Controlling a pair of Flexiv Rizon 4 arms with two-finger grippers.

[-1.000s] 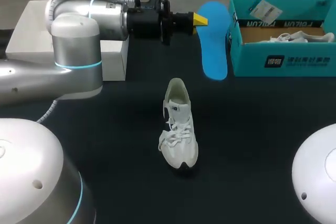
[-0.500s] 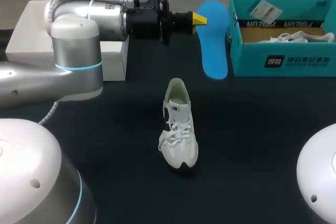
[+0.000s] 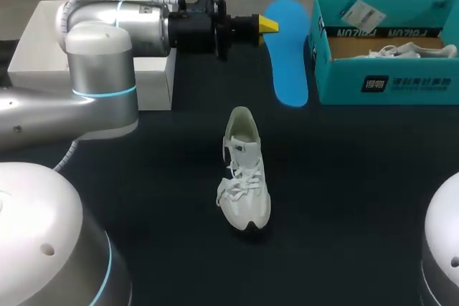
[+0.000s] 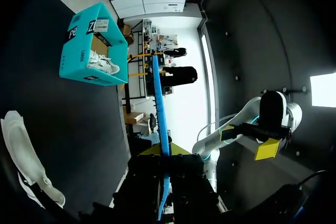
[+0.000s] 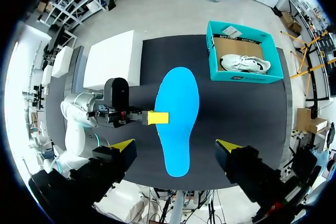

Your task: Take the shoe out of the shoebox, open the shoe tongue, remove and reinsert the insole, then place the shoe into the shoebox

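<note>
the blue insole (image 3: pixel 290 55) is held by its edge in the left hand (image 3: pixel 268 25), whose fingers are closed on it from two sides. the right hand (image 5: pixel 175 145) is wide open above it and nothing is held in it. the white shoe (image 3: pixel 244 177) lies on the counter (image 3: pixel 344 177), apart from the shoebox (image 3: pixel 387 84). for the reinsertion, the toe end of the insole should be aimed into the shoe opening. the shoe should probably be steadied by the right hand, so that it is not pushed away.

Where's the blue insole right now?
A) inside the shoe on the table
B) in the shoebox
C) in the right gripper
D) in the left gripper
D: the left gripper pinches the insole by its edge, outside the shoebox.
</note>
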